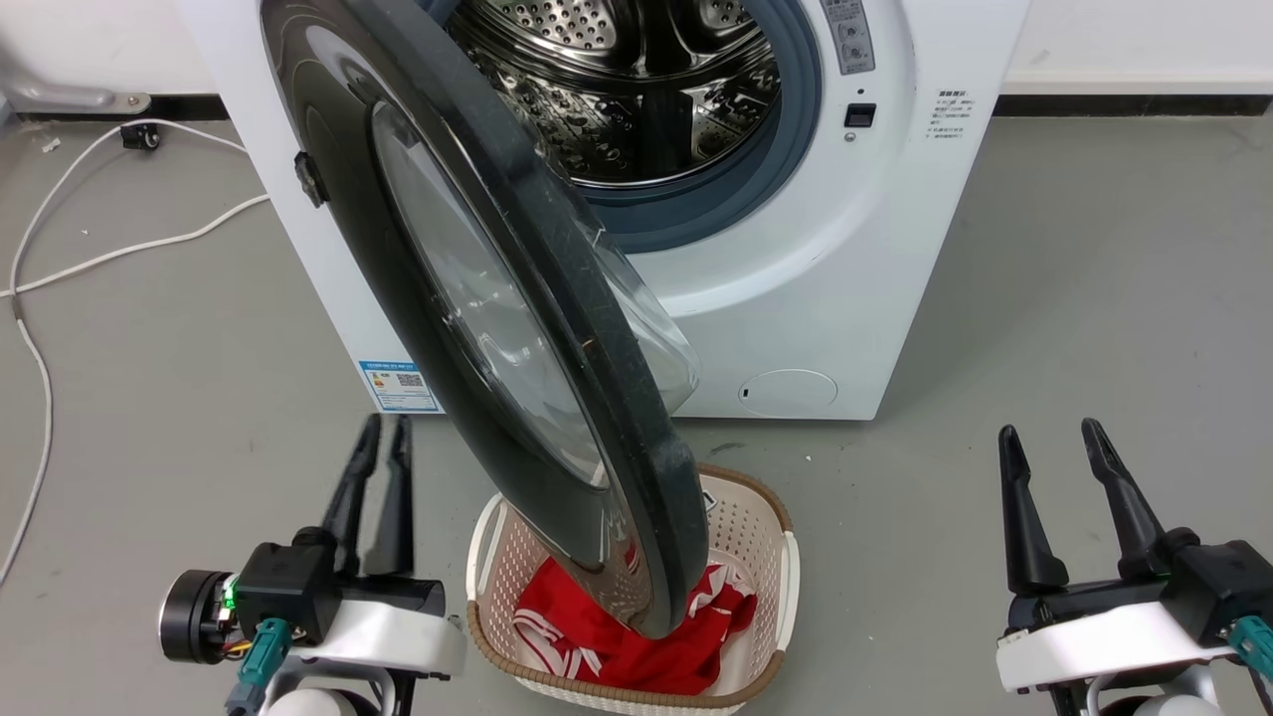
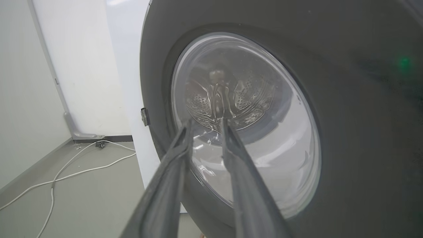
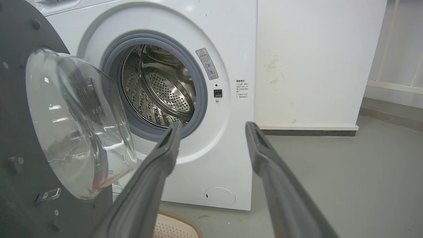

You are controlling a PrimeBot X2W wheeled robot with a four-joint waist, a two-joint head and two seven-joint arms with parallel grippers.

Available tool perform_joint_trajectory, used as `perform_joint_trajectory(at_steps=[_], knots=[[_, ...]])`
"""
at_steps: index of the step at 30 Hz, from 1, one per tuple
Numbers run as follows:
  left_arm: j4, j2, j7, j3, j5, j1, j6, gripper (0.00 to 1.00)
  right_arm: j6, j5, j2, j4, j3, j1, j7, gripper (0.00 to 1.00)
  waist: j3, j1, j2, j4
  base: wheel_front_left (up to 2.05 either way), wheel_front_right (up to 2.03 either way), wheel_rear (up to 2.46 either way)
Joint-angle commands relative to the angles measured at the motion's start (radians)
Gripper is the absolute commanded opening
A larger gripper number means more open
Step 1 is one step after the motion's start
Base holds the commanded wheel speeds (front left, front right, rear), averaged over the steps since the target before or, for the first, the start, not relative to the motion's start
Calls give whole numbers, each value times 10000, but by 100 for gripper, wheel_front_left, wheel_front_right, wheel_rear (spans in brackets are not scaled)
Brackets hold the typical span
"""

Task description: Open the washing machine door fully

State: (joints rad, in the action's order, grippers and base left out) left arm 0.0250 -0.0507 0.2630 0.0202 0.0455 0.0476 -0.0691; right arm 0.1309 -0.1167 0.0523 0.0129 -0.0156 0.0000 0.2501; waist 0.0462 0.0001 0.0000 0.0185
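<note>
Black washing machine door (image 1: 467, 298) ajar; left end effector (image 1: 385, 423), right end effector (image 1: 1049, 430) both parted.

The washing machine (image 1: 825, 298) is white, its drum (image 1: 617, 99) perforated steel inside a grey gasket (image 1: 766, 169). The washing machine door (image 1: 477, 298) is glossy black around clear glass. At lower centre, a cream perforated laundry basket (image 1: 758, 527) holds red-and-white cloth (image 1: 617, 646).

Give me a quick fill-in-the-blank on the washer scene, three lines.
1. The door hangs ajar over a cream ____.
2. The cloth lying inside it is ____.
3. The right gripper holds nothing; its jaws are ____.
Missing words: basket; red; open.
</note>
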Motion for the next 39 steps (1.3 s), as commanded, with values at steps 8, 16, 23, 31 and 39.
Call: perform_joint_trajectory(at_steps=[8, 16, 23, 31, 39], knots=[[-314, 8, 23, -57, 66, 238, 64, 0, -3, -91, -37, 174, -57, -223, 70, 100, 46, -1, 0, 21, 0, 0, 0], [-2306, 6, 21, 68, 6, 642, 153, 0, -3, -100, -37, 222, -84, -237, 93, 100, 59, -1, 0, 34, 0, 0, 0], [-4981, 5, 18, 699, -91, 1138, 175, 0, -3, -186, -36, 295, -65, -267, 101, 100, 61, -1, 0, -11, 0, 0, 0], [-6138, -1, 15, 2502, 168, 811, -233, 0, -3, -229, -36, 386, -174, -304, 87, 100, 49, -1, 0, -120, 0, 0, 0], [-5144, -348, -382, 4907, 926, 124, -550, 0, -3, -250, -36, 470, -189, -159, 63, 100, -7, -1, 0, -100, 0, 0, 0]])
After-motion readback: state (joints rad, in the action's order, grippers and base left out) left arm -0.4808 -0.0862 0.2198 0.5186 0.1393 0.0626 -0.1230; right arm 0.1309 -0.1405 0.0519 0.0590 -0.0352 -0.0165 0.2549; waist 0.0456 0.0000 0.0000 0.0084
